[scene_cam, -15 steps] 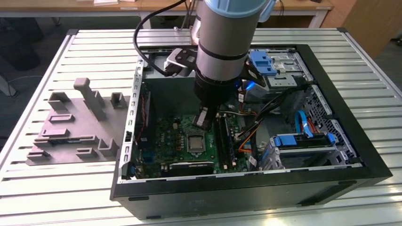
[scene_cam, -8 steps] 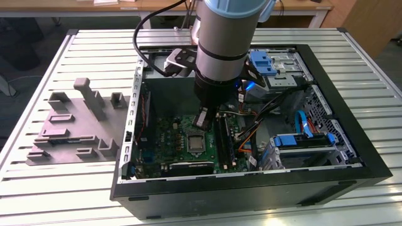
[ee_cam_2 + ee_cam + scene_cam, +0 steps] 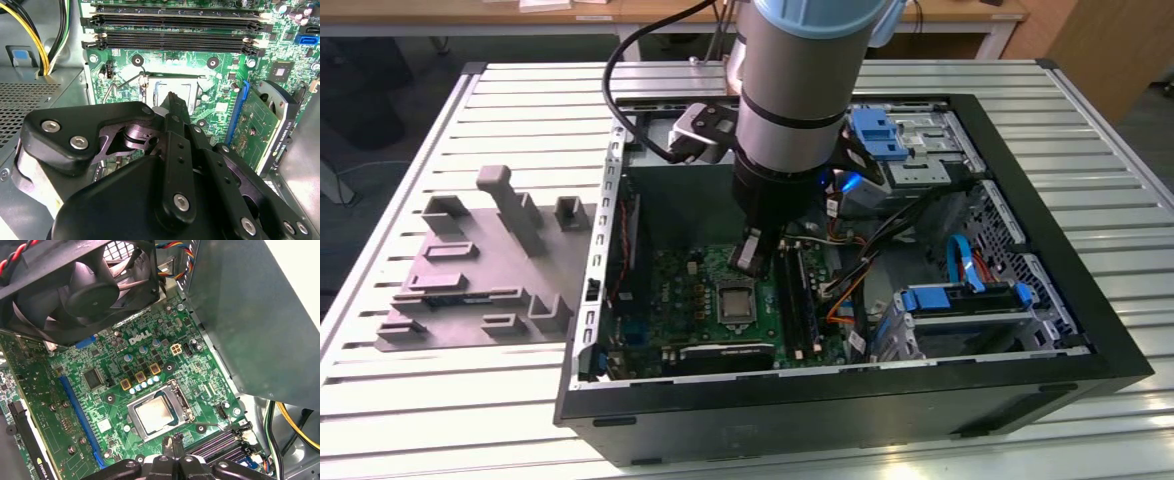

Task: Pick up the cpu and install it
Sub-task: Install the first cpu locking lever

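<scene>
Slatted table (image 3: 494, 90) (computer case (image 3: 854, 400), grey fixture (image 3: 480, 270))

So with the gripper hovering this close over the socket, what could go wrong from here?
The cpu already lies in the socket frame; any downward contact from the gripper could press or shift it. A retention lever stands beside the socket, near the RAM slots, so sideways travel could snag it. Cables hang close to the arm and might catch.

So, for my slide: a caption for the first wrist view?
Gripper poised above the cpu seated in its motherboard socket.
</scene>
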Robot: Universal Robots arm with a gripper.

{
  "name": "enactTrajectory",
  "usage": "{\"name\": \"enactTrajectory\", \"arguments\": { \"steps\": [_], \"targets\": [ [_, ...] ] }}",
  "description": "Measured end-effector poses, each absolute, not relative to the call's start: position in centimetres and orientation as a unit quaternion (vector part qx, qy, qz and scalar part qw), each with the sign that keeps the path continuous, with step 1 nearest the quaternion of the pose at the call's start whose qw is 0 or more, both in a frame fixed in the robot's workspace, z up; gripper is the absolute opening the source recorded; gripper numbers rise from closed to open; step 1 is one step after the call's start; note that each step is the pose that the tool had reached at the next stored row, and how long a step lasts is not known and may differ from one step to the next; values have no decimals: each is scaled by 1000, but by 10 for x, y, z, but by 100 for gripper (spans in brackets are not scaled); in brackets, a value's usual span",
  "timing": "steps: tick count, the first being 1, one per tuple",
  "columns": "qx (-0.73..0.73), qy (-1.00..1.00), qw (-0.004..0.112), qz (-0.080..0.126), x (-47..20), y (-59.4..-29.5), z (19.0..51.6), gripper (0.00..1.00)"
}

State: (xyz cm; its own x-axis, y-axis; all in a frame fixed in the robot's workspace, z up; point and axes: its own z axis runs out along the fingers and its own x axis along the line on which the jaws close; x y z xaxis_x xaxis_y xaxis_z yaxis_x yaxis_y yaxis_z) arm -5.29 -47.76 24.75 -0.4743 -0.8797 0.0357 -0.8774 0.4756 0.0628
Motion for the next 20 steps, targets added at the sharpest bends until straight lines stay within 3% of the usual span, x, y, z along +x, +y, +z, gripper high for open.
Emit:
{"name": "enactTrajectory", "arguments": {
  "steps": [5, 6, 20],
  "targets": [
    [512, -858, 31, -18, -53, -478, 247, 11],
    [512, -858, 31, -18, -53, -478, 247, 17],
    [512, -858, 31, -18, -53, -478, 247, 11]
  ]
}}
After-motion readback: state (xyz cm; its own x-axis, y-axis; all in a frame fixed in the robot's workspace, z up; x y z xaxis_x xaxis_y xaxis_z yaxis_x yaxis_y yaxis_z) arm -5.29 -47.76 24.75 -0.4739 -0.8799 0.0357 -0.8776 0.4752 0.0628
